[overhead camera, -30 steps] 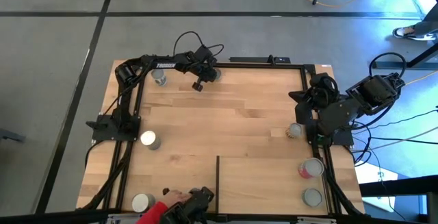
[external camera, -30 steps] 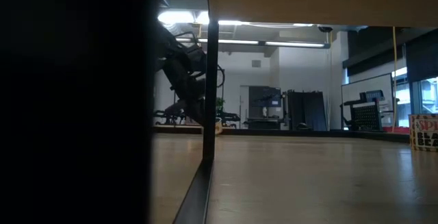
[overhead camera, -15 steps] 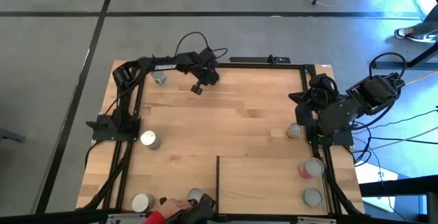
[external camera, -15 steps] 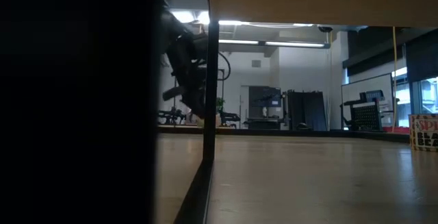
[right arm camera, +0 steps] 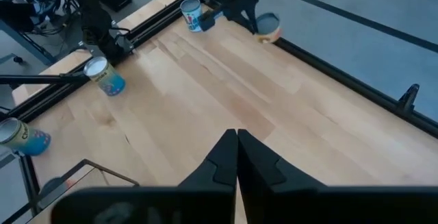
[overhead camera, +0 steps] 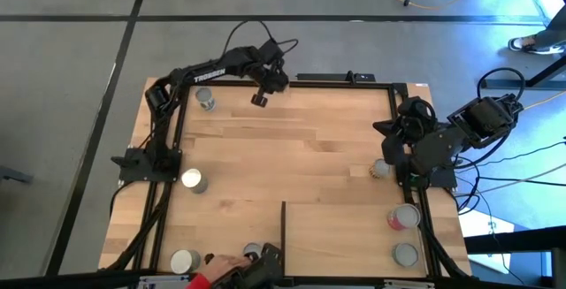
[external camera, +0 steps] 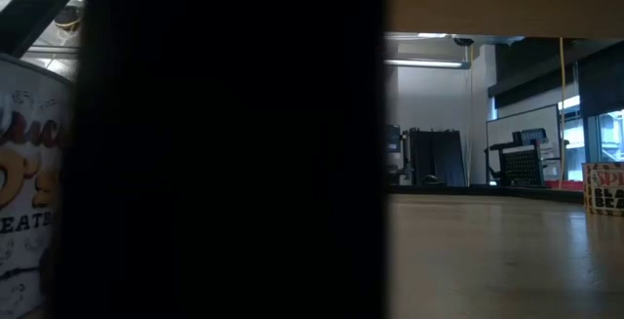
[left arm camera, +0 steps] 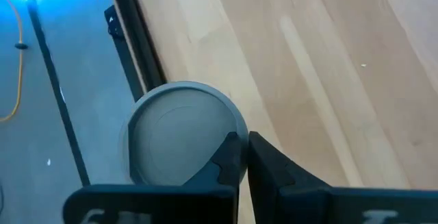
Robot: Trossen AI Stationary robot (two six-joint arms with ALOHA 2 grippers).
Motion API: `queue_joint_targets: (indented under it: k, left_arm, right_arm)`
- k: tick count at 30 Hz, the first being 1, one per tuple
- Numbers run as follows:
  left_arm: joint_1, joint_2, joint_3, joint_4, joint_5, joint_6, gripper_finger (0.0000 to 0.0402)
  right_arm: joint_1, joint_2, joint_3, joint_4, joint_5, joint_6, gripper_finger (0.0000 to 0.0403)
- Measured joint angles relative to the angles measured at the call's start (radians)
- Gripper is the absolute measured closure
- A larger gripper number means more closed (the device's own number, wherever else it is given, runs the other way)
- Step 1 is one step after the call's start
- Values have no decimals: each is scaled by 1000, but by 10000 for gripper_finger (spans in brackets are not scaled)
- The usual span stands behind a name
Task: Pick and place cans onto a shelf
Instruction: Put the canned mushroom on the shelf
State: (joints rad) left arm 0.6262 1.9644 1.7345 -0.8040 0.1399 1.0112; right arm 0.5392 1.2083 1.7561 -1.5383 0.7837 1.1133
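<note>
Overhead, the left gripper hangs over the far edge of the table, just beside the black frame rail. Its fingers are pressed together with the rim of a grey-topped can between them, at the table's far edge beside the rail. The right gripper is drawn back at the right edge of the table, its fingers likewise closed to a narrow slit but empty; a can sits on the table just beside that arm.

The shelf, a light panel edged by a thin black strip, occupies the near right corner of the table. Two cans rest on it near its right edge: a pink-sided can and, nearer the front, a grey-topped one.

Off the shelf, one can stands at the far left corner, a whitish-topped can by the left rail, and another at the near left corner. At the near edge a person's hand, in a red sleeve, lies beside a further can, just left of the black strip. In the low view a printed can and a dark shape fill the left half.
</note>
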Motion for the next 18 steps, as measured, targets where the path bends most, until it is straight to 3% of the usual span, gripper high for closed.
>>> queue_joint_targets:
  k: [8,18]
  left_arm:
    - [-58,0,191,-234,1,-63,398]
    - [-230,0,400,-465,4,-113,399]
  right_arm:
    - [0,0,0,0,0,-1,393]
    - [0,0,0,-2,19,-79,393]
